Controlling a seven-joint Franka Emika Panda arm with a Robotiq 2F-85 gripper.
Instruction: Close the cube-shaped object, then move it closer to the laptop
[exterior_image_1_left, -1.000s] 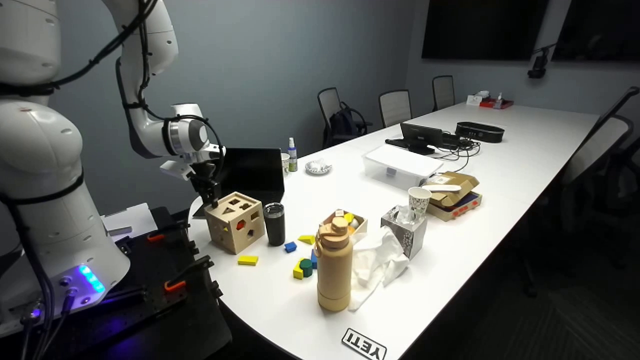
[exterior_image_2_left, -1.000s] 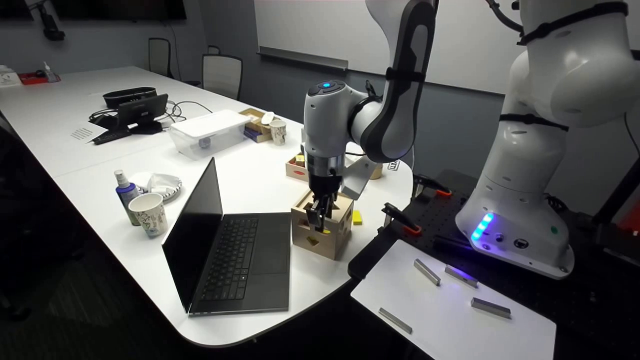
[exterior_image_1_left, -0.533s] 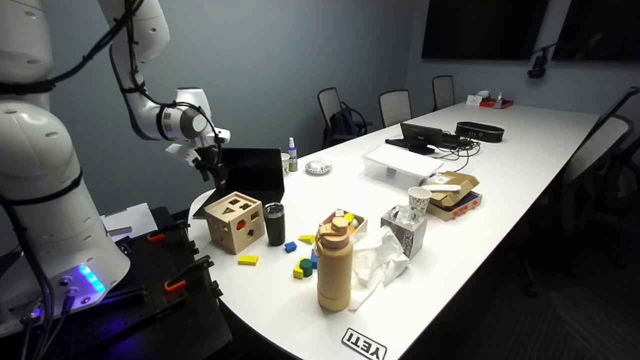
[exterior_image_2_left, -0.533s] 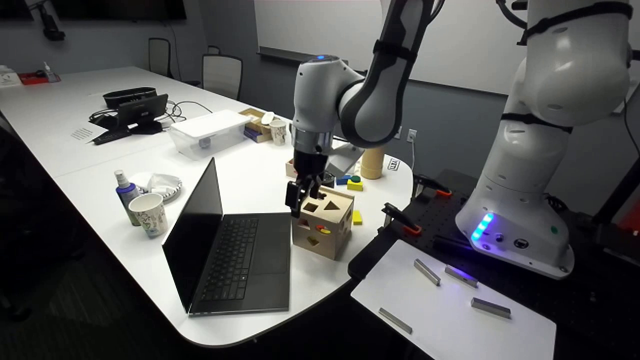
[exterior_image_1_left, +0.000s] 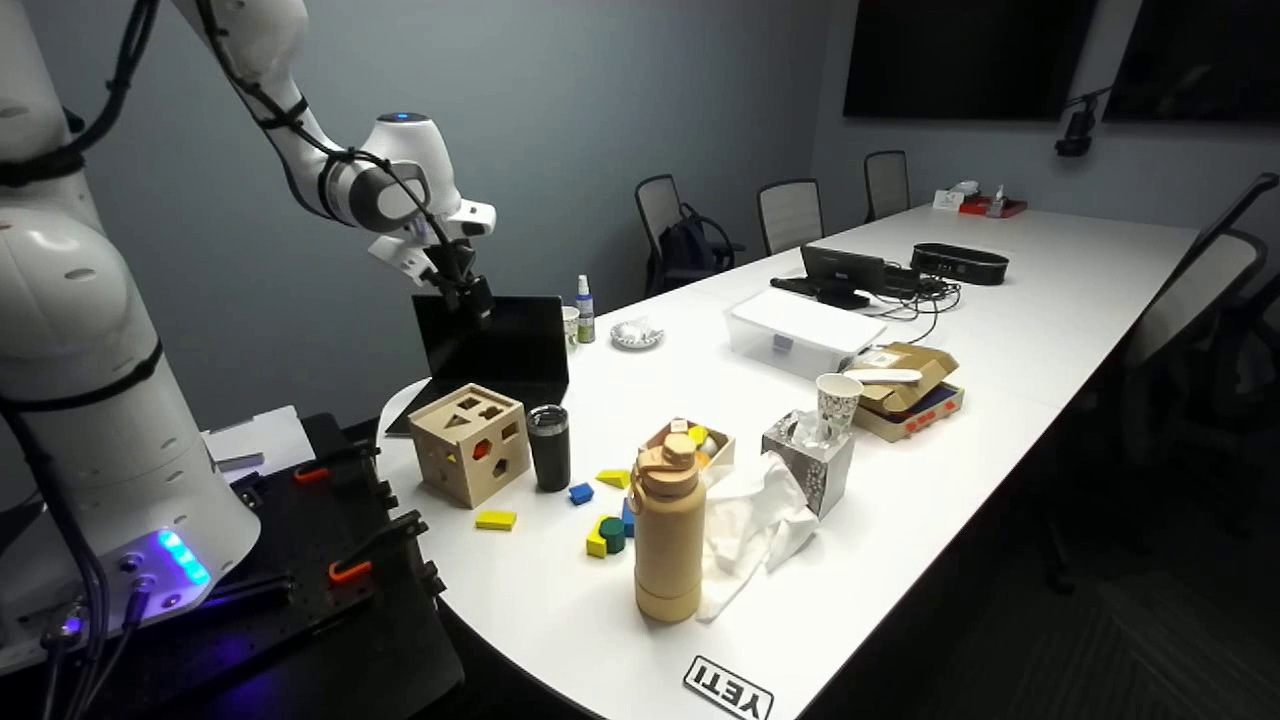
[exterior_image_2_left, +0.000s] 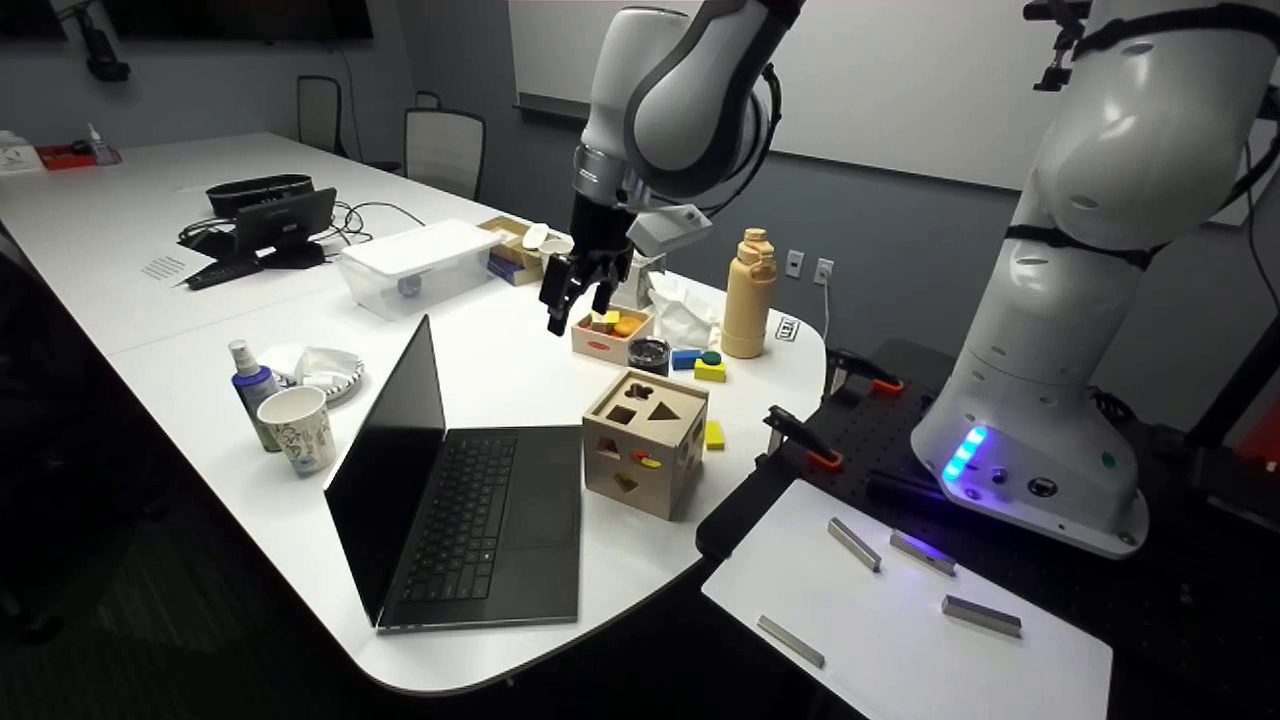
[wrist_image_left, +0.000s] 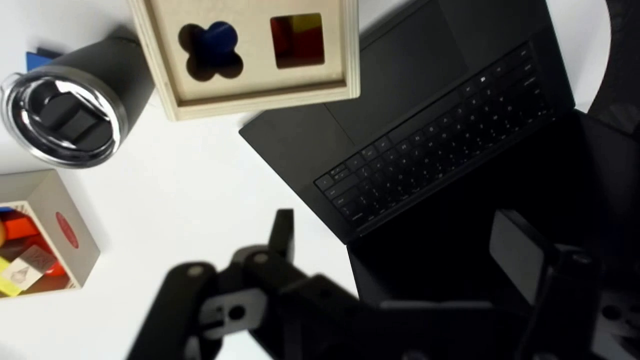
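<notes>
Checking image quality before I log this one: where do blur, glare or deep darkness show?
Wrist view: the gripper, close to the lens, looks soft; bright glints on the tumbler; the laptop screen nearly black. Both exterior views: the floor mostly lost in shadow.

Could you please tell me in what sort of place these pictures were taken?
Most likely an office meeting room. In an exterior view, a long white conference table has mesh-backed chairs along its sides, and what look like two large wall-mounted screens hang beyond its far end.
</notes>
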